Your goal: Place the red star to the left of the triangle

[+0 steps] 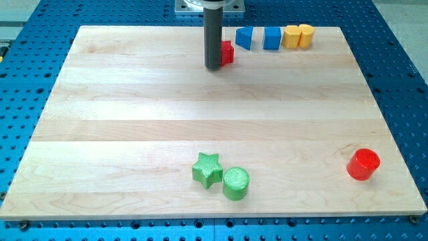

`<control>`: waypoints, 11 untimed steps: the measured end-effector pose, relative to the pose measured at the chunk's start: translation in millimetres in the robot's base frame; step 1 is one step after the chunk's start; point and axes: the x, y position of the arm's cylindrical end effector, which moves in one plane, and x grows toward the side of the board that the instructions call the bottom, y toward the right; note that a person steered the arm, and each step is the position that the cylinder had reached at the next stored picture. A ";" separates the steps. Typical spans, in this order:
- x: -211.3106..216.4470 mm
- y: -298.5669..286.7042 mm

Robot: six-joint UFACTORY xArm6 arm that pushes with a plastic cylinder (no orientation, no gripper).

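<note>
Near the table's (134,100) top edge, our tip (214,66) touches the red star (228,52), just left of the blue triangle (245,37). Our tool is a bare rod, grasping nothing.

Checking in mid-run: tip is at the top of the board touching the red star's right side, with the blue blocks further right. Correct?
Not quite. In the camera view my tip is against the left side of the red star, not its right. The blue triangle and blue block do sit further right.
</note>
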 end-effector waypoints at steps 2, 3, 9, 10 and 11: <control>0.2 9.0; 10.8 17.0; -25.2 20.7; -25.5 29.3; -25.7 32.2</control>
